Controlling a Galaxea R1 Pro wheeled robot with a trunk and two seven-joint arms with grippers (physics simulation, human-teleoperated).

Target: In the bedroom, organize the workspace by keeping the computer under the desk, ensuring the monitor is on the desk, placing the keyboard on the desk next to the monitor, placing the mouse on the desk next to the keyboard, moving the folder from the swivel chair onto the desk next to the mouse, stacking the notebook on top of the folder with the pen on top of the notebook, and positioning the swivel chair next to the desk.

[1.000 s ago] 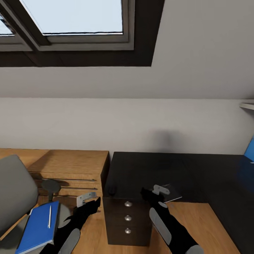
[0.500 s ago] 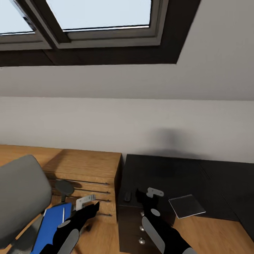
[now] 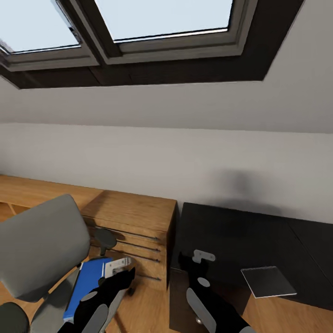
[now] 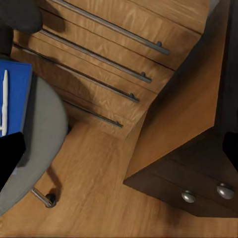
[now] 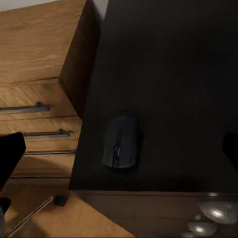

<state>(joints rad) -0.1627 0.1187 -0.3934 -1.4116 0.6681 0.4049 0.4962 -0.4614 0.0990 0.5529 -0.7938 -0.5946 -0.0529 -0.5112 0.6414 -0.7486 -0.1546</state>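
Hanging over the floor beside the chair [image 3: 39, 249], left gripper [image 3: 121, 268] with jaws spread wide, nothing between them. Off to one side of those jaws, on the grey seat: folder [image 4: 14, 94], cut off by the frame edge and partly behind a black finger [image 4: 9, 158]; pen [image 4: 4, 101] lying on its blue cover. Straight ahead of the jaws, wood floor; further on, dresser [image 4: 114, 64] with bar handles and the dark drawer unit [image 4: 198, 168], two silver knobs showing.

Poised above the front corner of the desk [image 3: 231, 236], right gripper [image 3: 199, 259], jaws likewise parted and empty. Directly below and between them, mouse [image 5: 121, 141], black on glossy black, outline hard to pick out, sitting near the desk's edge. In the head view, hidden behind that gripper.

Lying flat on the desk well off to the right gripper's outer side, notebook [image 3: 268, 281], dark grey with a thin pale edge.

Seat largely screened by the chair back and left arm in the head view.
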